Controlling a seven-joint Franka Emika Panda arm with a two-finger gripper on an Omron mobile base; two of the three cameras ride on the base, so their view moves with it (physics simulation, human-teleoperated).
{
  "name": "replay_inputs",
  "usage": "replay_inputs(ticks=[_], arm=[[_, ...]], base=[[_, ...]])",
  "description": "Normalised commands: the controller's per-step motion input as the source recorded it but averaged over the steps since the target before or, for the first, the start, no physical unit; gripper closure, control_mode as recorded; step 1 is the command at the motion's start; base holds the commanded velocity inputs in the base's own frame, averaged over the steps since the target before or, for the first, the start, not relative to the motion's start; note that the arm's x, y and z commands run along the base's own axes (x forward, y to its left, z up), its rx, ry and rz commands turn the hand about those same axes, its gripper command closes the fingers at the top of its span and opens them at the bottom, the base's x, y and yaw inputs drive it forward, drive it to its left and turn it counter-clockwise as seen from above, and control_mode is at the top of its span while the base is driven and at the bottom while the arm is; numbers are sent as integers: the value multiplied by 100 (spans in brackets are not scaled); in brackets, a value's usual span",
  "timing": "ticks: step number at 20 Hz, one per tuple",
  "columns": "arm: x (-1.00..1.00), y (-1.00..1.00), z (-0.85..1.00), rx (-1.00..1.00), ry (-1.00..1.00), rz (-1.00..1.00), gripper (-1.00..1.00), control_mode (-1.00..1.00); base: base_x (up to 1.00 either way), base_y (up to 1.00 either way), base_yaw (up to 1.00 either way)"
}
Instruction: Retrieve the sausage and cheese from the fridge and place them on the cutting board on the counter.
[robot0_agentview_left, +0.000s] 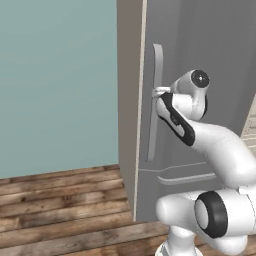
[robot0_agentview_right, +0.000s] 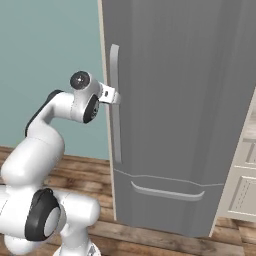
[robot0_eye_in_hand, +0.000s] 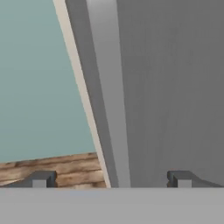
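The tall grey fridge (robot0_agentview_left: 210, 45) (robot0_agentview_right: 190, 100) (robot0_eye_in_hand: 175, 87) stands with its door shut. My gripper (robot0_agentview_left: 156, 93) (robot0_agentview_right: 116, 97) (robot0_eye_in_hand: 111, 178) is open at the upper half of the long pale door handle (robot0_agentview_left: 152, 135) (robot0_agentview_right: 116, 135) (robot0_eye_in_hand: 109, 87). In the hand view the handle runs between the two fingertips (robot0_eye_in_hand: 41, 178), and neither tip visibly presses on it. The sausage and the cheese are hidden behind the shut door. The cutting board and the counter top are out of view.
White panelled cabinets (robot0_agentview_right: 245, 185) stand to the right of the fridge. A lower drawer front with a horizontal pull (robot0_agentview_right: 167, 192) (robot0_agentview_left: 185, 179) sits under the door. Teal wall (robot0_agentview_left: 55, 80) and wooden plank floor (robot0_agentview_left: 60, 210) lie to the left.
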Motion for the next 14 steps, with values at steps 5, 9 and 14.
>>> replay_inputs(ticks=[5,9,14], arm=[[38,0,4,3,-7,-9,-100,-100],[47,-1,0,8,-11,0,-100,-100],[47,-4,2,8,-11,0,-100,-100]], base=[[0,0,0],[0,0,0],[0,0,0]])
